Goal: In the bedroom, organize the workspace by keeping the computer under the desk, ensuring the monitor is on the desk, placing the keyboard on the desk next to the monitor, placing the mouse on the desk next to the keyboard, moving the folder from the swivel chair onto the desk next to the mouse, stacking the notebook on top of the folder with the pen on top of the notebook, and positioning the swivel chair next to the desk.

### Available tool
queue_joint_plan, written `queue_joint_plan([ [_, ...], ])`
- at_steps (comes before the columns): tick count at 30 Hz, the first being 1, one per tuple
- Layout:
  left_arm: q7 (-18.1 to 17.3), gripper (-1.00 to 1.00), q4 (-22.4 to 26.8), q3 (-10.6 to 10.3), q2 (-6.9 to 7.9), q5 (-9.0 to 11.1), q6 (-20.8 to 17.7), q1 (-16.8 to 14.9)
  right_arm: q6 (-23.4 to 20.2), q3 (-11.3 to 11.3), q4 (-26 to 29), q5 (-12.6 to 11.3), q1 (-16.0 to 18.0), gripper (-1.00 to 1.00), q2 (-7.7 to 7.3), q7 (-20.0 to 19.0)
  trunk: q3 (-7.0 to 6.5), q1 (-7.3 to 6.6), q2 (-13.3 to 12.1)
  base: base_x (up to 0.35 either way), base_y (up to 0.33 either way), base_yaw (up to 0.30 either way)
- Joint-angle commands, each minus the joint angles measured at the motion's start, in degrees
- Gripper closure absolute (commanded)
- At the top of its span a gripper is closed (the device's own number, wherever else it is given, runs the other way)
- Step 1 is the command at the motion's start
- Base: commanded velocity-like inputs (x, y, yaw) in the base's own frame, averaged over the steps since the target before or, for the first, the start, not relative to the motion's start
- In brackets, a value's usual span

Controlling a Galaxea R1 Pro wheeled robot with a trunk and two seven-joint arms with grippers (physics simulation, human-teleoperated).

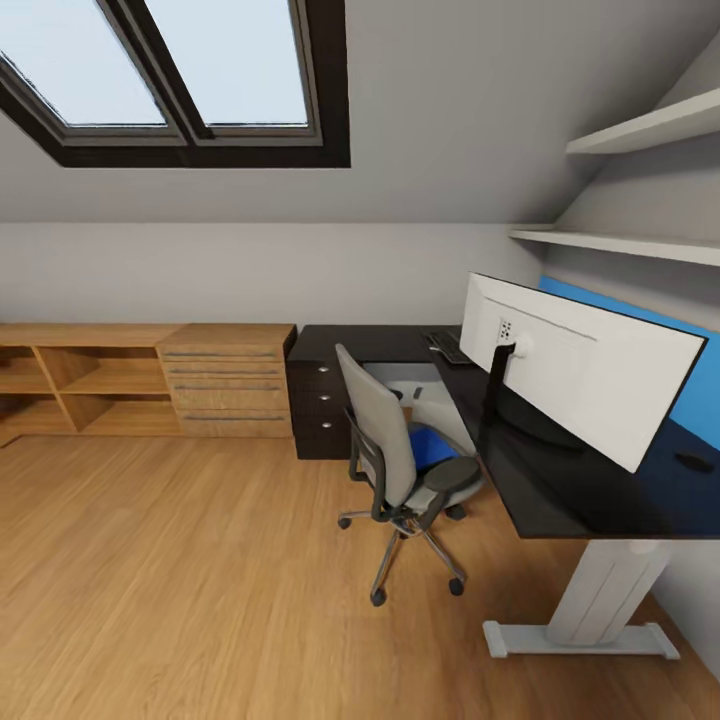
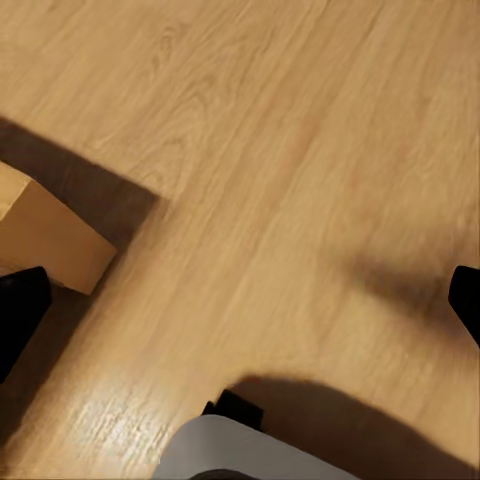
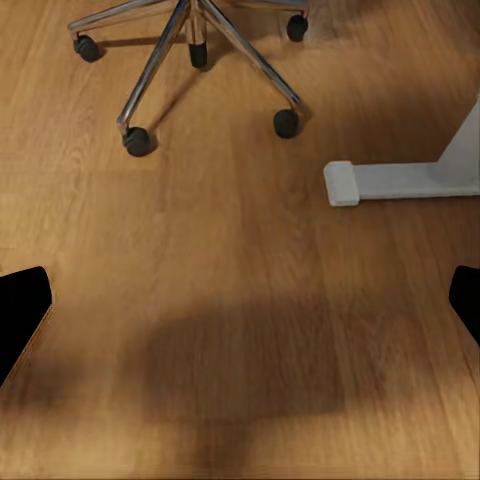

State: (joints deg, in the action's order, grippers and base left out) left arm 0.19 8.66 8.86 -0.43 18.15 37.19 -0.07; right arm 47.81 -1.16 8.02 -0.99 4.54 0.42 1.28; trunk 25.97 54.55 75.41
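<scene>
The black L-shaped desk (image 1: 560, 490) fills the right of the head view. On it stands the monitor (image 1: 590, 375), its white back towards me. The keyboard (image 1: 447, 347) lies beyond the monitor and the mouse (image 1: 693, 461) sits at the right edge. The swivel chair (image 1: 385, 440) stands against the desk with the blue folder (image 1: 432, 446) on its seat. A pale box under the desk looks like the computer (image 1: 425, 385), partly hidden. Notebook and pen are out of view. My left gripper (image 2: 240, 305) and right gripper (image 3: 240, 305) hang open over the floor, both empty.
A light wood chest of drawers (image 1: 230, 385) and open shelves (image 1: 70, 385) line the far wall, left of the desk's drawer unit (image 1: 318, 410). The chair's star base (image 3: 195, 40) and the desk's pale foot (image 3: 400, 180) lie ahead of my right gripper. A wooden corner (image 2: 45, 235) is near my left gripper.
</scene>
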Motion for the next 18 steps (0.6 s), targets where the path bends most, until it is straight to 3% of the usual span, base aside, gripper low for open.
queue_joint_plan([
  [1, -0.05, -1.00, 0.04, 0.28, -0.11, -0.21, 0.28, 0.00, 0.14, -0.07, -0.02, -0.08, 0.03, -1.00, 0.00, 0.04, 0.24, 0.23, 0.45, 0.000, 0.274, 0.000],
  [11, -0.10, -1.00, 0.04, 0.27, -0.18, -0.22, 0.43, -0.02, 0.09, -0.07, -0.02, -0.15, 0.03, -1.00, -0.07, 0.04, 2.03, 2.42, 4.46, -0.018, 0.079, 0.000],
  [18, -0.10, -1.00, 0.04, 0.28, -0.19, -0.22, 0.43, 0.03, 0.09, -0.07, -0.02, -0.15, 0.01, -1.00, -0.13, 0.04, 3.29, 3.96, 7.27, -0.248, 0.003, 0.000],
])
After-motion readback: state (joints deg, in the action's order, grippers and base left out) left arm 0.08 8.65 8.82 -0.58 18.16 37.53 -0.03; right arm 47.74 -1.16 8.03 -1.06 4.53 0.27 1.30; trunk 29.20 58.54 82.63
